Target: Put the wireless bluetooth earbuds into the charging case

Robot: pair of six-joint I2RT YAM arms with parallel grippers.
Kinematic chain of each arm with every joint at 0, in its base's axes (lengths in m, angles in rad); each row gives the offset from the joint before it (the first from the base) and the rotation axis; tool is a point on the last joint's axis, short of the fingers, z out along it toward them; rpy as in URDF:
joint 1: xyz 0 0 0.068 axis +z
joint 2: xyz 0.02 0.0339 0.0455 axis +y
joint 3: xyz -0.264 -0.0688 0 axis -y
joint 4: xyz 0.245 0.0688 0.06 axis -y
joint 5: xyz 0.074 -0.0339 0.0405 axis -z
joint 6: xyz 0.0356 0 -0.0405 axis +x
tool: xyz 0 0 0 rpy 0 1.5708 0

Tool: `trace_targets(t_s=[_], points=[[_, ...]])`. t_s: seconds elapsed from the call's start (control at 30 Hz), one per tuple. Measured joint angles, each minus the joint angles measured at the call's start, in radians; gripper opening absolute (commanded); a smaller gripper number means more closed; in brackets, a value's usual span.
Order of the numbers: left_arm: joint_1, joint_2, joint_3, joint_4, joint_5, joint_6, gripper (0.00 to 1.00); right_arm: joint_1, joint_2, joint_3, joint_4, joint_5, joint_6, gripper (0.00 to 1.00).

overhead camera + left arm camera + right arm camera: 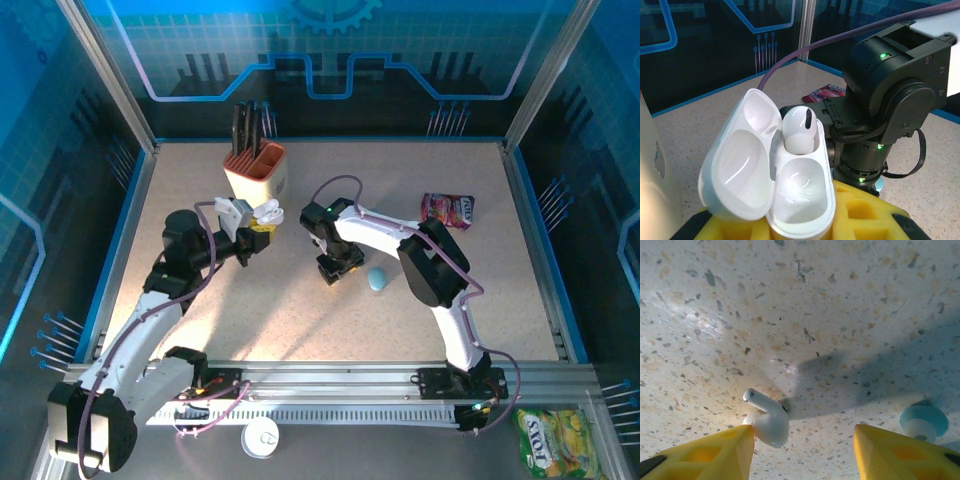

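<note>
The open charging case (790, 200) is clamped by the left gripper (257, 228) above the table (300, 320), just beside a knife block (255, 172) at the far edge. One seated earbud (800, 131) is held in it. Near the table's centre, a loose earbud (767, 421) is seen lying between the spread jaws of the right gripper (802, 437), just beside one finger. A blue object (923, 421) is found by the other finger.

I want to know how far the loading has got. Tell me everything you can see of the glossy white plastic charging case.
The glossy white plastic charging case is a rounded pebble shape, hinged open, its lid swung left of the body in the left wrist view. The body has two moulded sockets: the far one holds a white earbud, the near one is bare. The left gripper clamps its base between yellow pads.
</note>
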Motion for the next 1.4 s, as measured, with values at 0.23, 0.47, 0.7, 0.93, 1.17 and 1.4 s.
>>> trace_targets(t_s=[0.23, 0.47, 0.7, 0.93, 1.17, 1.4], points=[[0.000, 0.000, 0.000, 0.000, 0.000, 0.000, 0.16, -0.002, 0.001, 0.034, -0.032, 0.070, -0.008, 0.55], [0.000, 0.000, 0.000, 0.000, 0.000, 0.000, 0.16, -0.021, 0.001, 0.052, -0.031, 0.049, -0.030, 0.48], [0.000, -0.001, 0.000, 0.000, 0.000, 0.000, 0.16, -0.048, 0.004, 0.070, 0.008, -0.106, -0.031, 0.28], [0.000, -0.013, 0.000, 0.000, 0.000, 0.000, 0.16, -0.047, 0.068, 0.119, 0.047, -0.173, -0.026, 0.29], [0.000, -0.017, 0.000, -0.001, 0.000, 0.000, 0.16, -0.049, 0.101, 0.118, 0.053, -0.195, -0.023, 0.29], [0.000, -0.017, 0.000, -0.001, 0.000, 0.000, 0.16, -0.044, 0.071, 0.069, 0.084, -0.202, -0.021, 0.29]])
